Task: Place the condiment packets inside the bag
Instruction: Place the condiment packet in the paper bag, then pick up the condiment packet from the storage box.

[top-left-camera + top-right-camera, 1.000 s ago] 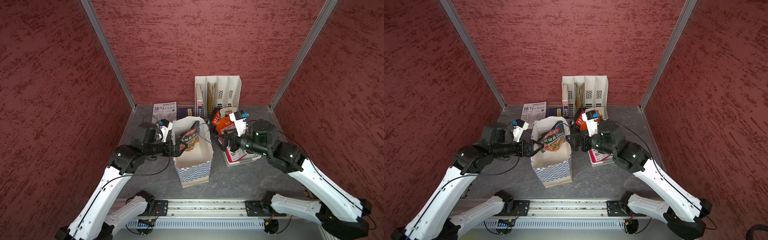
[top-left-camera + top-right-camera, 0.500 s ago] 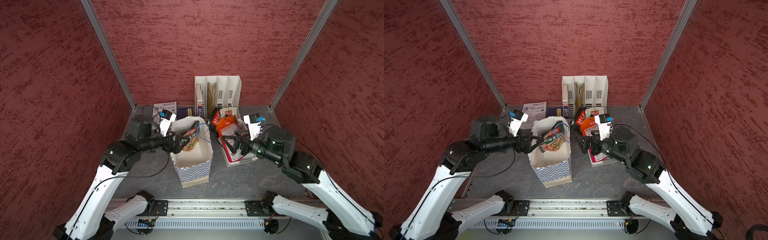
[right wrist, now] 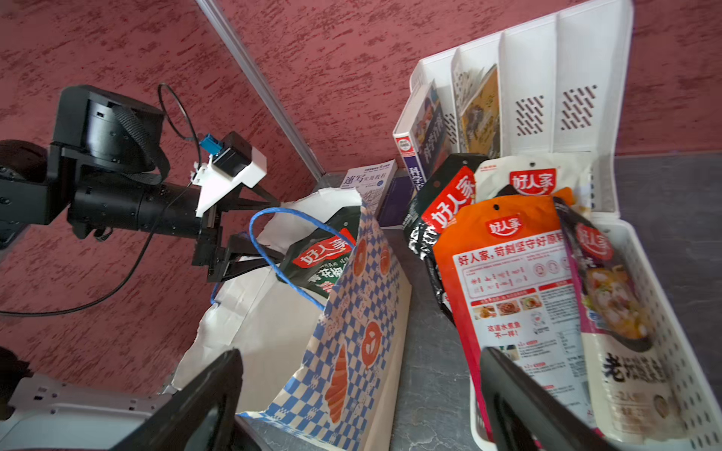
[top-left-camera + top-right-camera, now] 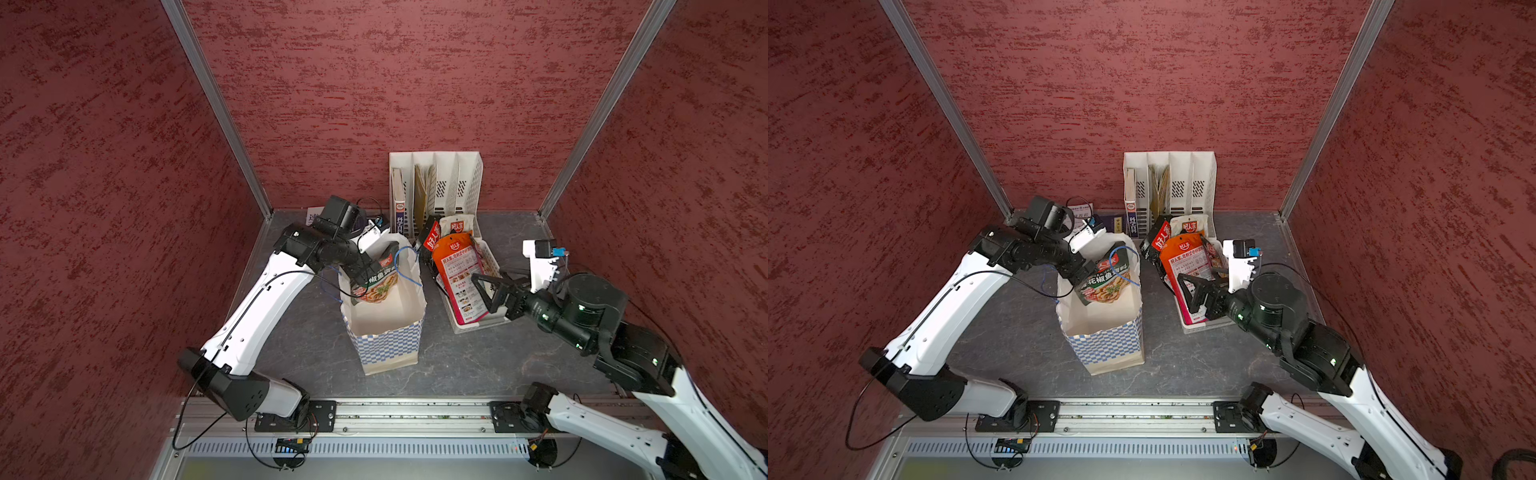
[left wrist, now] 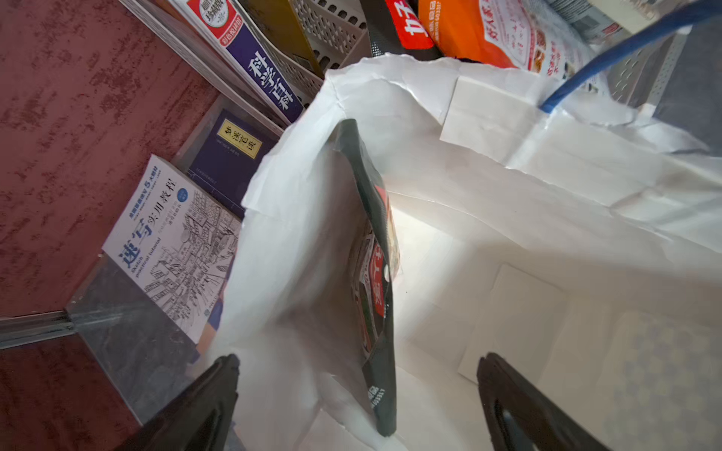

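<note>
Now left tool (image 4: 368,276) is open: green packet (image 4: 376,284) in bag (image 4: 386,345), mid-frame. Right tool (image 4: 484,293), open, back by basket (image 4: 478,326).

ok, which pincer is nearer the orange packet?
Right. The right pincer hangs open at the near end of the orange packet, over the basket. The left pincer is open at the mouth of the bag, by a green packet.
</note>
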Robot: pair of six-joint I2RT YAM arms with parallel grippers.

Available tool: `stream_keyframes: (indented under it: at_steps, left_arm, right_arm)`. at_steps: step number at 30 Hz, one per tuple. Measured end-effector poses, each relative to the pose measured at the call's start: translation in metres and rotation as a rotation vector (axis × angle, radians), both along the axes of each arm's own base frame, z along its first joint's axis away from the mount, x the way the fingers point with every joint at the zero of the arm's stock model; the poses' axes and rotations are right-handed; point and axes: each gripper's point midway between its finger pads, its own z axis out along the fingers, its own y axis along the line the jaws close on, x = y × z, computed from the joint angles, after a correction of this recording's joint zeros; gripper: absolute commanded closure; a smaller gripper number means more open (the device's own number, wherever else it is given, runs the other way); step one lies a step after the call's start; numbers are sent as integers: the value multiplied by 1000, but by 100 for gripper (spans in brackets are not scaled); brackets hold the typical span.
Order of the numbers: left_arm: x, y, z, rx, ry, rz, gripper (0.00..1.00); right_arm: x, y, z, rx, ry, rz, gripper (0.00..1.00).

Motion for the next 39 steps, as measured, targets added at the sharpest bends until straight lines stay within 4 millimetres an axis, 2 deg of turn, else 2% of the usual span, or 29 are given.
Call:
stream_keyframes:
  at_steps: [3,9,14,16,20,22,27,30,32,34,37,39]
  left_arm:
    - [6,-4,-6,74,-29,-43,0]
    - [25,-5,-33,223,-37,-80,0]
    - [44,4,-46,279,-39,-65,0]
    - [48,8,-47,274,-37,-60,0]
    - [55,18,-50,269,-25,-41,1]
    - [58,21,-52,259,-18,-33,8]
    - [63,23,-52,224,-14,-22,34]
    - [64,20,-51,210,-20,-26,38]
    - [64,17,-51,203,-28,-32,36]
    - [62,14,-51,209,-38,-38,14]
    - [58,10,-51,223,-66,-35,10]
    - [56,7,-49,235,-95,-35,8]
  right_arm:
    - [6,-12,-11,-47,26,-73,2]
    - [23,-26,-29,-113,74,-175,2]
    - [51,-35,-52,-143,163,-246,2]
    - [67,-43,-68,-147,214,-271,2]
    - [100,-59,-115,-168,349,-293,5]
    - [116,-63,-136,-192,404,-290,8]
    - [148,-65,-188,-275,517,-268,21]
    - [158,-63,-215,-319,571,-249,25]
    - [162,-63,-226,-339,590,-241,30]
    - [166,-63,-233,-354,594,-239,38]
    - [171,-67,-237,-377,588,-250,56]
    - [175,-69,-237,-392,574,-262,63]
